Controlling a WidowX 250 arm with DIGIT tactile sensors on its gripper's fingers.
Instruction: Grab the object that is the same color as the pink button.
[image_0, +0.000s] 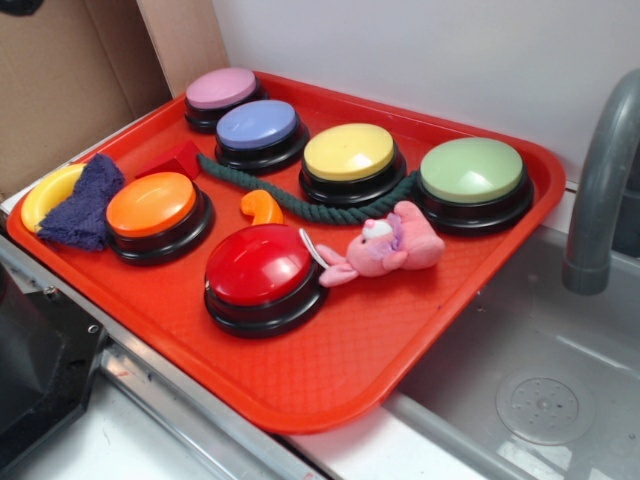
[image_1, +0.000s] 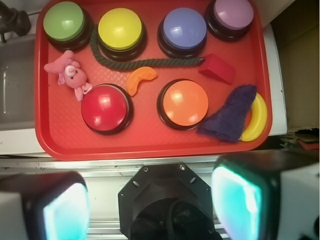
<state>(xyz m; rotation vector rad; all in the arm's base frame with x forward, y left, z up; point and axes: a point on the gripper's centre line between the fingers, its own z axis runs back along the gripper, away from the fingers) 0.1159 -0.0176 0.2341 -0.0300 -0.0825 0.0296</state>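
A red plastic tray (image_0: 330, 385) is seen resting over the edge of a steel sink (image_0: 560, 400), with six dome buttons on black bases set on it in two rows. The small pink plush bunny with a white face (image_0: 385, 248) is lying on its side on the tray floor, between the red dome button (image_0: 262, 275) and the green dome button (image_0: 472, 180); one thin limb is touching or nearly touching the red button's base, hard to tell at this angle. In the wrist view the bunny (image_1: 69, 73) is placed just below the green button (image_1: 64, 22), up and left of the red one (image_1: 105, 107).

The large pale-pink dome button (image_0: 222, 95) is found at the tray's far corner, well apart from the bunny, next to the lavender-blue dome button (image_0: 260, 130). A yellow dome button (image_0: 350, 158) and an orange dome button (image_0: 155, 212) are also present. A dark green rope (image_0: 300, 200) is laid along the fronts of the back-row buttons. An orange curved plastic piece (image_0: 262, 207) is seen just beside the red button. A red wedge block (image_1: 216, 68), a purple fuzzy cloth (image_1: 231, 114) and a yellow curved piece (image_1: 256, 119) under it are grouped at one end.

The gripper (image_1: 152, 202) is shown in the wrist view only, held off the tray's near edge, fingers (image_1: 237, 200) spread wide apart, nothing pinched.
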